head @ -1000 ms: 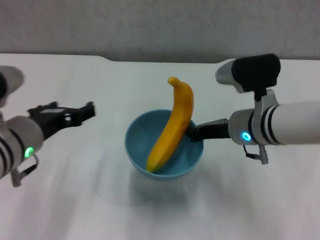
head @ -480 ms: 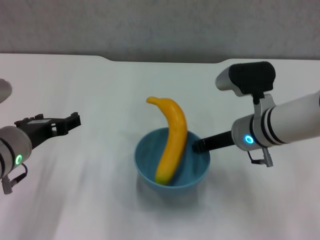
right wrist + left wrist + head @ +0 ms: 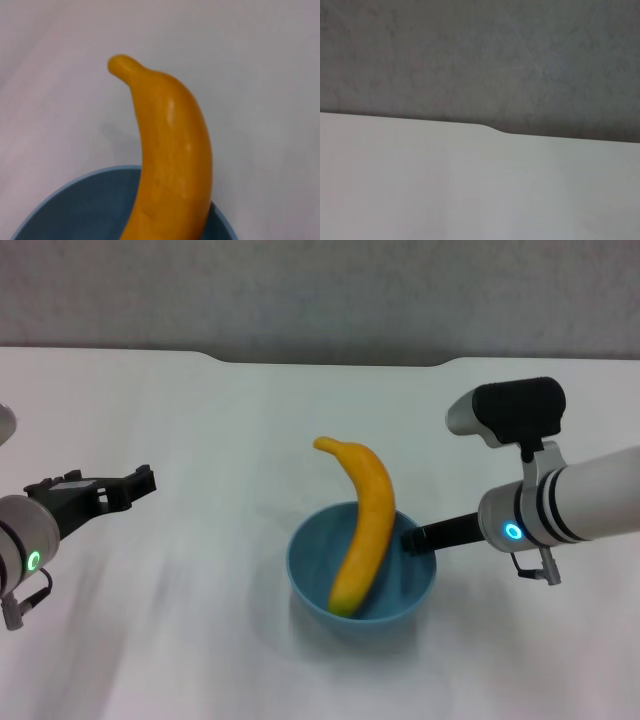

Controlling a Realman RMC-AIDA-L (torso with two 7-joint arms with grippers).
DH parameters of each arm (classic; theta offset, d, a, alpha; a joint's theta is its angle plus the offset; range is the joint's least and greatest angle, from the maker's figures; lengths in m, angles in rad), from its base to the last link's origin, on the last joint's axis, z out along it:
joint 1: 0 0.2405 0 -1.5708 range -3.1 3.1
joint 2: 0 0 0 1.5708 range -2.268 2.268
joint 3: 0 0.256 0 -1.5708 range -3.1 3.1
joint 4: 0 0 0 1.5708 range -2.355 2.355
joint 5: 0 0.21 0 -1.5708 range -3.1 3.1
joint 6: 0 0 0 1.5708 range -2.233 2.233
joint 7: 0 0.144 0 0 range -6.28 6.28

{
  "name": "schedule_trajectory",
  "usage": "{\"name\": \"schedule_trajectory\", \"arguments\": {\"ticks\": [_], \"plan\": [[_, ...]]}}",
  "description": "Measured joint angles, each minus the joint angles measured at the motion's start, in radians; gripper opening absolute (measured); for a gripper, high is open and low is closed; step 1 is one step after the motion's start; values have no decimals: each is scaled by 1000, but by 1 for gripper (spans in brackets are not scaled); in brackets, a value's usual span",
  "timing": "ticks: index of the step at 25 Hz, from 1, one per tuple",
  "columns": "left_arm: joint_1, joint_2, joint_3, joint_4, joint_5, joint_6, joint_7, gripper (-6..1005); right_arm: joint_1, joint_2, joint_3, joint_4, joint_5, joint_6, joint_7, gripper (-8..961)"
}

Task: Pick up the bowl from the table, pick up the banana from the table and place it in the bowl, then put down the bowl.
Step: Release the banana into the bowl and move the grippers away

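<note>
The light blue bowl (image 3: pixel 312 585) is in the middle of the white table (image 3: pixel 200 410), low over it or on it; I cannot tell which. The yellow-orange banana (image 3: pixel 364 525) stands in it, leaning on the far rim, its top end pointing up and left. My right gripper (image 3: pixel 411 538) is shut on the bowl's right rim. The right wrist view shows the banana (image 3: pixel 170 145) rising out of the bowl (image 3: pixel 75 210). My left gripper (image 3: pixel 132 482) is open and empty, far to the left of the bowl.
The table's far edge with its shallow notch (image 3: pixel 330 362) meets a grey wall. The left wrist view shows only bare tabletop (image 3: pixel 470 190) and that wall.
My right gripper has carried the bowl with the banana down and to the right, toward the near side. The banana has turned in the bowl. My left gripper has drawn back to the left.
</note>
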Motion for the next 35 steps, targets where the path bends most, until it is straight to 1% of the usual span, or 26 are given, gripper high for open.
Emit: {"name": "schedule_trajectory", "arguments": {"ticks": [2,15,19,24,26,28,30,32,34,35], "plan": [[-1,0,1,2,0,-1,0,896,-11,-2,1,0,-1,-4,-12,40],[2,0,2,12,0,-17,-6,896,-14,-4,1,-3,-5,-18,-22,41],[9,0,2,12,0,-26,-7,895,-33,-4,1,5,-5,-27,-41,41],[18,1,-1,12,0,-27,-8,896,-49,-6,0,28,-6,-14,-56,247],[23,2,-3,12,0,-29,-8,896,-80,-7,2,89,-27,4,-56,318],[30,2,-3,11,-1,-35,-8,896,-140,-8,17,198,-82,14,-57,389],[35,2,-4,9,-1,-41,-8,895,-220,-8,35,323,-148,12,-57,460],[38,2,-5,9,-1,-54,-9,895,-309,-6,54,456,-209,3,-54,556],[48,2,-6,9,-1,-73,-11,895,-360,-6,66,525,-231,-2,-54,653],[56,3,-7,10,-1,-86,-12,895,-401,-7,83,570,-242,-8,-62,701]]}}
